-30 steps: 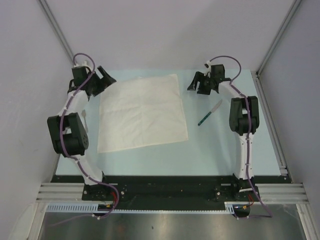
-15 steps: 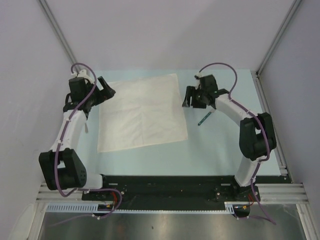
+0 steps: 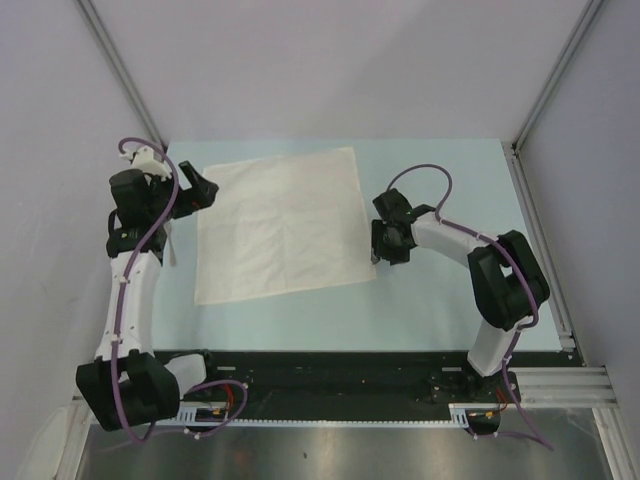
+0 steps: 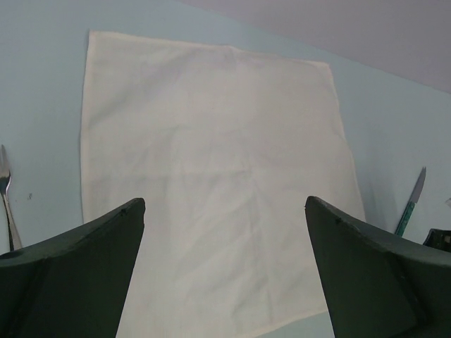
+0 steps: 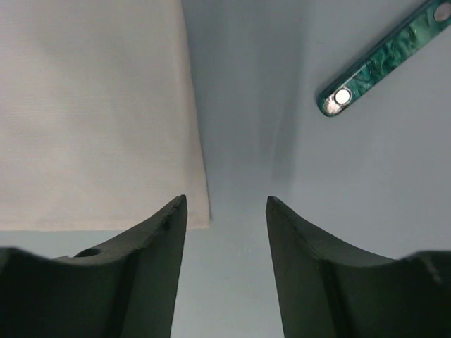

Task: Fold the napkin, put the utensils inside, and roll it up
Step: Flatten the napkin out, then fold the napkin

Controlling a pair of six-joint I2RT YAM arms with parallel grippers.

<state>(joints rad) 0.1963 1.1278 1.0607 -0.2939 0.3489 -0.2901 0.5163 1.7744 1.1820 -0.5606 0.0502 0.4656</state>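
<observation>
The right gripper (image 5: 225, 208) is held low over the table (image 3: 440, 300), jaws partly apart and empty, just beside the near right corner of the flat-spread napkin (image 3: 280, 225). The knife (image 5: 384, 60) is laid just right of it. Farther off, the left gripper (image 4: 224, 204) is held wide and empty by the far left corner
</observation>
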